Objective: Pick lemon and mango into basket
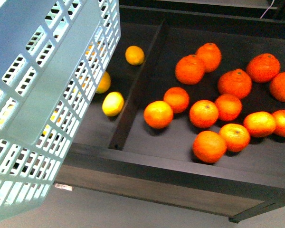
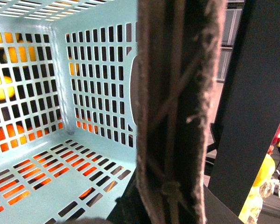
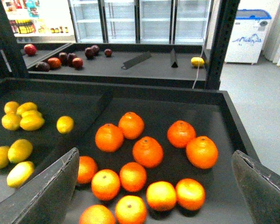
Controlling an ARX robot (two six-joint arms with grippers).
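Note:
The teal basket point(image 1: 47, 109) hangs tilted at the left of the front view, above the shelf's left compartment. My left gripper point(image 2: 162, 198) is shut on its grey-brown handle point(image 2: 172, 102). The basket's floor point(image 2: 42, 186) holds nothing. Several yellow lemons lie in the left compartment, one point(image 1: 113, 103) beside the basket, also in the right wrist view point(image 3: 21, 150). My right gripper point(image 3: 154, 196) is open and empty above the tangerines, with its fingers point(image 3: 46, 191) wide apart. No mango shows clearly.
Many orange tangerines point(image 1: 204, 113) fill the right compartment, split from the lemons by a black divider point(image 1: 140, 80). The shelf's front rim point(image 1: 171, 173) is raised. A black post point(image 3: 217, 42) stands behind. A far shelf holds dark red fruit point(image 3: 65, 59) and one yellow fruit point(image 3: 197, 61).

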